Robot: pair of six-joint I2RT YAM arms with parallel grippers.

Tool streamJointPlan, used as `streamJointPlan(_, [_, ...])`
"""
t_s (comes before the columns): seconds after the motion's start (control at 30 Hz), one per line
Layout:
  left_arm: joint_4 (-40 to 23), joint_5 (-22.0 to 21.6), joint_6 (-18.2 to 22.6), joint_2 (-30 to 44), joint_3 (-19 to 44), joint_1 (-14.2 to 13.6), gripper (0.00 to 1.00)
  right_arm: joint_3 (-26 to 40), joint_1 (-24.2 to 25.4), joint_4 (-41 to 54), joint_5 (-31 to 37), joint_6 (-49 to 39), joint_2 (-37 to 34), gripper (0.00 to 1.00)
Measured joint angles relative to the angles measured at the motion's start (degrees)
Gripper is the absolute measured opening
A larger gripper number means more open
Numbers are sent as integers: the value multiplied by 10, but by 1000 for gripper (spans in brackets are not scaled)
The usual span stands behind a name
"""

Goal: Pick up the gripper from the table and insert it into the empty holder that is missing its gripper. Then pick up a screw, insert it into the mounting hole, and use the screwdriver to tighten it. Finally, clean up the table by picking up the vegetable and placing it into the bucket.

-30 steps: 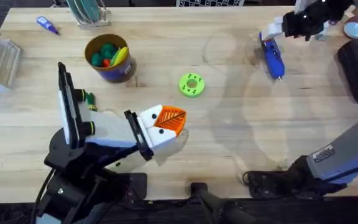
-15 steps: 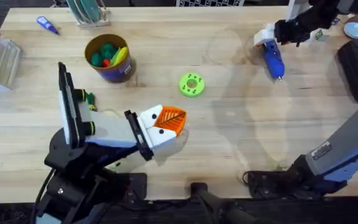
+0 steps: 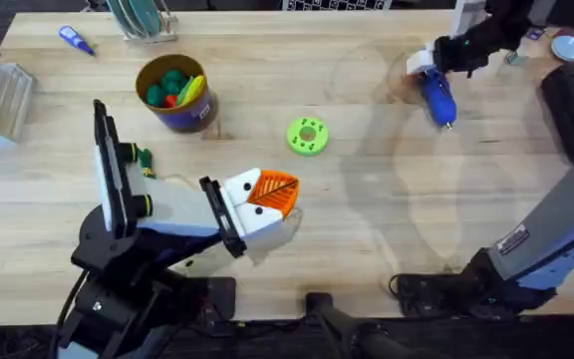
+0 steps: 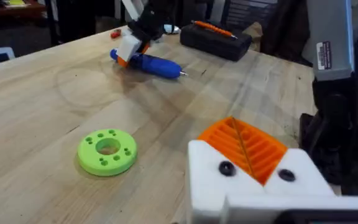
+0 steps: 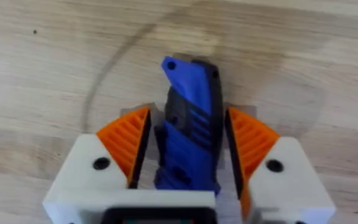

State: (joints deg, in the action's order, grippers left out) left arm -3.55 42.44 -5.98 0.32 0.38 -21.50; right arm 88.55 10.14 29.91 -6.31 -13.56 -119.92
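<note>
Wooden table (image 3: 367,229): one screwdriver (image 3: 437,97) between right gripper (image 5: 188,143) spread pads; left gripper (image 3: 267,199) jaws closed, empty.

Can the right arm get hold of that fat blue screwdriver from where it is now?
Probably yes. The right gripper is already down over the screwdriver, which lies on the table with an orange pad on each side of it. The fingers are open and nothing stands between them and the tool.
</note>
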Motion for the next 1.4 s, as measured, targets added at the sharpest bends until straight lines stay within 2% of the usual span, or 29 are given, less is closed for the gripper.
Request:
streamJointPlan(0.2, [0,0,0,0,0,0,6,0,-3,-1,-2,0,0,576])
streamJointPlan(0.6, [0,0,0,0,0,0,6,5,-3,22,-2,-13,0,513])
streamJointPlan(0.8, [0,0,0,0,0,0,6,5,-3,25,3,-19,0,274])
streamJointPlan(1.1, [0,0,0,0,0,0,6,12,-3,50,7,-24,0,30])
streamJointPlan(1.4, [0,0,0,0,0,0,6,20,-3,96,7,-24,5,24])
